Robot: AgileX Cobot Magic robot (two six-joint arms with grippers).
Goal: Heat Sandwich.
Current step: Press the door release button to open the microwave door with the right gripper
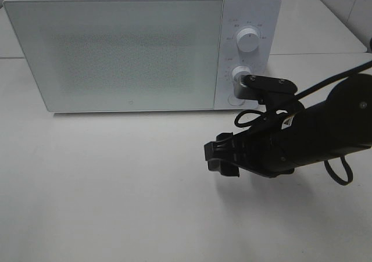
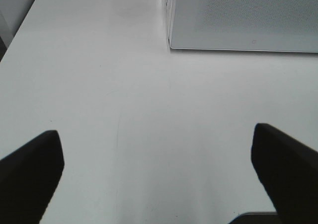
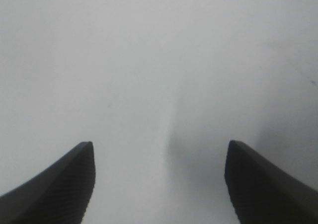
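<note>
The left gripper [image 2: 156, 177] and the right gripper [image 1: 222, 155] both stand with jaws wide apart, holding nothing, the right one low over the white table [image 1: 116, 186] near the shut microwave [image 1: 116, 53]; the sandwich is out of sight.

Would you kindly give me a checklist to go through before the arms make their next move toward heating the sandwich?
1. Door of the microwave open for loading: not ok, it is shut.
2. Sandwich in sight: not ok, no view shows it.
3. Food already inside: cannot tell, the door hides the interior.
4. Left pincer open and empty: ok.
5. Right pincer open and empty: ok.
6. Right pincer apart from the microwave: ok, it hangs over the table.
</note>
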